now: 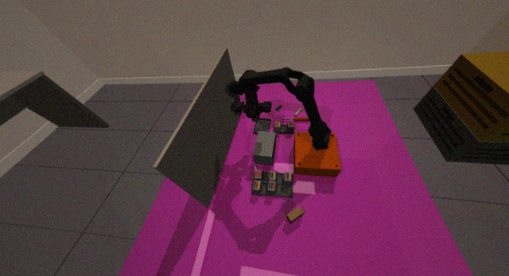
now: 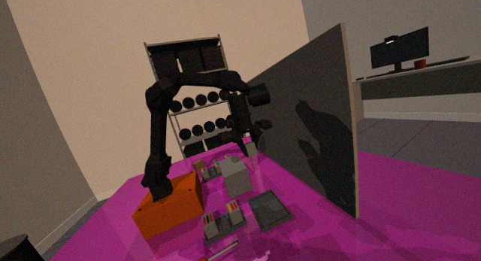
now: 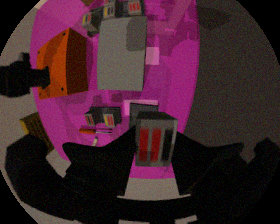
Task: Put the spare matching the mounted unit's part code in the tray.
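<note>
My gripper point(image 1: 252, 110) point(image 2: 249, 142) point(image 3: 151, 128) is shut on a grey spare unit point(image 2: 251, 150) point(image 3: 163, 128), whose label shows two red stripes and a black one. It is held in the air near the dark panel. The shallow dark tray point(image 1: 262, 126) point(image 2: 270, 210) lies on the table with nothing in it; in the wrist view the held unit partly hides it. A larger dark rack point(image 1: 286, 188) holds several striped units and has one free slot. A smaller rack point(image 1: 284, 130) beside the tray holds two units with a gap between them. No printed code is readable.
A grey box point(image 1: 265, 146) point(image 2: 236, 174) point(image 3: 122, 55) stands between the larger rack and the tray. The tall dark panel point(image 1: 203, 129) point(image 2: 301, 103) rises along one side. The orange base point(image 1: 316, 158), a screwdriver point(image 1: 301, 119) and a tan block point(image 1: 295, 215) are also on the table.
</note>
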Available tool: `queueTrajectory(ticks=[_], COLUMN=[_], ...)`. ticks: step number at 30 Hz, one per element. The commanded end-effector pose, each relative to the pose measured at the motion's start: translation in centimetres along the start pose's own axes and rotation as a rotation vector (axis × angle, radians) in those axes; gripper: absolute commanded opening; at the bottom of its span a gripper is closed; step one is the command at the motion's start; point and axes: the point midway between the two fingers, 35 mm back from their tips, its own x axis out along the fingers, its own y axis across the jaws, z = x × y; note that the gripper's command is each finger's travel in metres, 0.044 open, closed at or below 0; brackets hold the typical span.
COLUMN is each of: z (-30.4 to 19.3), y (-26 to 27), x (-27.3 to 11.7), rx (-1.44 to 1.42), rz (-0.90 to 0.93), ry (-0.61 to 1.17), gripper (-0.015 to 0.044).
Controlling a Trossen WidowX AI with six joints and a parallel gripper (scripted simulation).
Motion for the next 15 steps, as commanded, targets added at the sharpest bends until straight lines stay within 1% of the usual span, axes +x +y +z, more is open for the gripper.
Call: queueTrajectory(ticks=[1, 9, 15], z=[-2.3, -7.3, -7.8], y=[0.1, 1.4, 1.5], x=[-0.1, 0.1, 0.1], rx=[-0.013, -0.042, -0.044], rz=[-0.008, -0.010, -0.010], ry=[-0.001, -0.003, -0.003], gripper=[0.0000, 0.0000, 0.0000])
